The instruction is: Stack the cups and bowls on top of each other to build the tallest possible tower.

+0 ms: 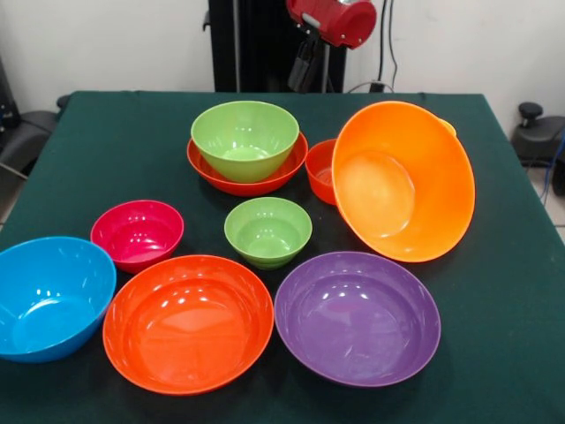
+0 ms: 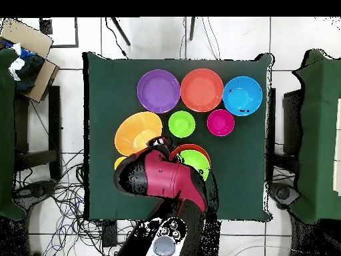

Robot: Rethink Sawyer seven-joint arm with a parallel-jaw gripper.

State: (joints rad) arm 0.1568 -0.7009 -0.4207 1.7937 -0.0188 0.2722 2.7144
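Two bowls nest (green bowl (image 1: pixel 244 140) in red bowl (image 1: pixel 248 177)); orange bowl (image 1: pixel 403 181) leans tilted beside them on the desk (image 1: pixel 106 141). Fingers' state: cannot tell.

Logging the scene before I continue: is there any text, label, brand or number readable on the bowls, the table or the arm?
None is readable. The glossy plastic bowls, such as the large orange one, are plain, as are the green tablecloth and the red arm housing.
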